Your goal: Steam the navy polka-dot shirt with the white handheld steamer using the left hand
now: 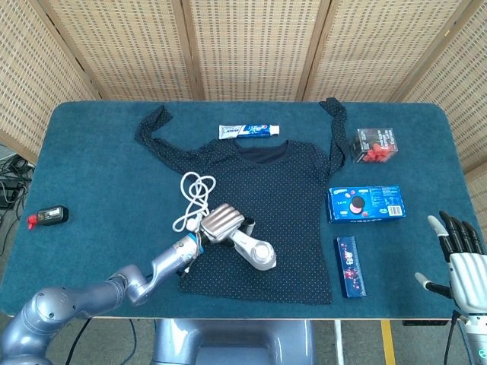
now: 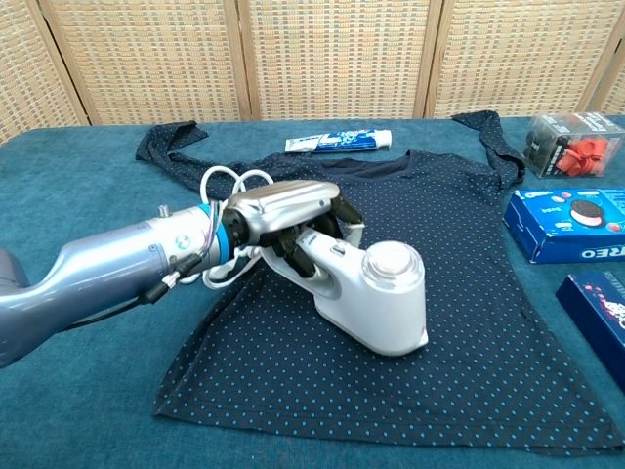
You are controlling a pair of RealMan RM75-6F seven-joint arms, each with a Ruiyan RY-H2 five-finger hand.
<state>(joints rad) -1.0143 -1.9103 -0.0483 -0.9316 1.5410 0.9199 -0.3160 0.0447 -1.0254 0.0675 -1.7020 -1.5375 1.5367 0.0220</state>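
The navy polka-dot shirt lies flat on the blue table, sleeves spread toward the far edge. My left hand grips the handle of the white handheld steamer, whose head rests on the lower middle part of the shirt. The steamer's white cord coils beside the hand. My right hand hovers at the table's near right corner, fingers spread, holding nothing; only the head view shows it.
A toothpaste tube lies above the collar. Right of the shirt are a clear box of red items, a blue Oreo box and a dark blue box. A small black and red device sits far left.
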